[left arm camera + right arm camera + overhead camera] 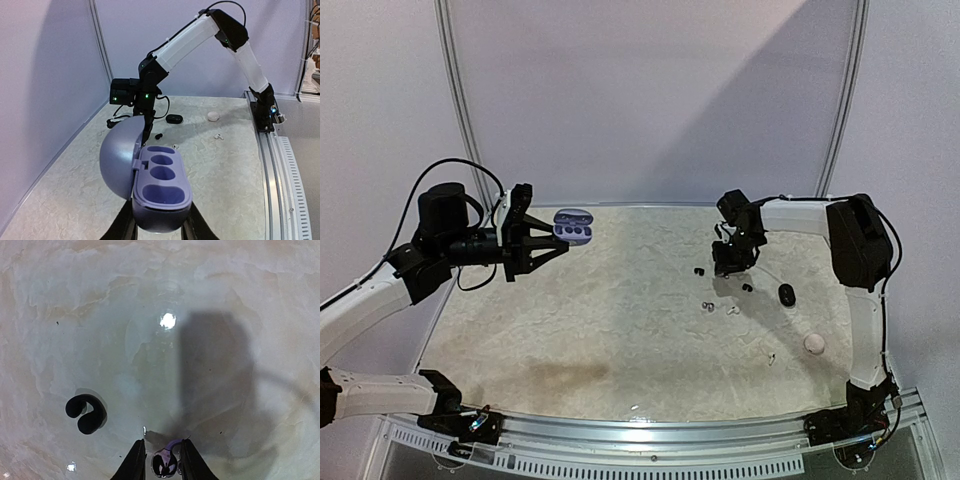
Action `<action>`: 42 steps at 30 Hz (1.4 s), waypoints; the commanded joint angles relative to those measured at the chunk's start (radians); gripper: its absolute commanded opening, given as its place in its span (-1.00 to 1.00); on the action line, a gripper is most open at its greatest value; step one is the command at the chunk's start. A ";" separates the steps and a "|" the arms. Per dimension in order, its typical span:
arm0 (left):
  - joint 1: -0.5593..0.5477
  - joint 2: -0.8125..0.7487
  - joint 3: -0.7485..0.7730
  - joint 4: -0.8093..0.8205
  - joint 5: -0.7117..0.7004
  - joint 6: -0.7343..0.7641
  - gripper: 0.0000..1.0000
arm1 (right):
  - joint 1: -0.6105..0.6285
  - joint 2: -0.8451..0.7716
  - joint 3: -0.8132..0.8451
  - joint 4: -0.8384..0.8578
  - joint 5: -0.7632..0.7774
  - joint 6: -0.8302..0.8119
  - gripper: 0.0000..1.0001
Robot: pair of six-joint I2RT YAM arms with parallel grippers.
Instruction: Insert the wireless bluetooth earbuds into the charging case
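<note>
My left gripper (pixel 558 240) is shut on the base of a lavender charging case (pixel 162 182), held up at the table's far left. Its lid (pixel 117 157) hangs open to the left and the wells are empty. The case also shows in the top view (pixel 573 226). My right gripper (pixel 162 460) is part open around a glossy purple-tinted earbud (pixel 166 465), just above the table at the far right (pixel 730 262). A black earbud (pixel 86 414) lies on the table to its left. More tiny earbuds lie near it: black (pixel 698 271), silvery (pixel 707 306), white (pixel 731 310).
A closed black case (pixel 786 294) and a pale round case (pixel 814 343) lie on the right side of the table. Another white earbud (pixel 772 357) lies nearer the front. The right arm (pixel 190 40) reaches across the far side. A metal rail (pixel 650 430) runs along the near edge.
</note>
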 commanded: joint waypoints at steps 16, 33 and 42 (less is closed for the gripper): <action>0.008 -0.004 -0.005 0.006 0.003 0.017 -1.00 | 0.019 -0.068 -0.060 -0.059 0.026 -0.001 -0.72; 0.007 -0.014 -0.031 0.108 -0.075 -0.077 -1.00 | 0.099 -0.328 -0.236 0.181 0.036 0.050 -0.80; -0.041 -0.002 -0.059 0.334 -0.344 -0.117 -1.00 | 0.280 -0.515 -0.041 0.378 0.097 0.018 -0.82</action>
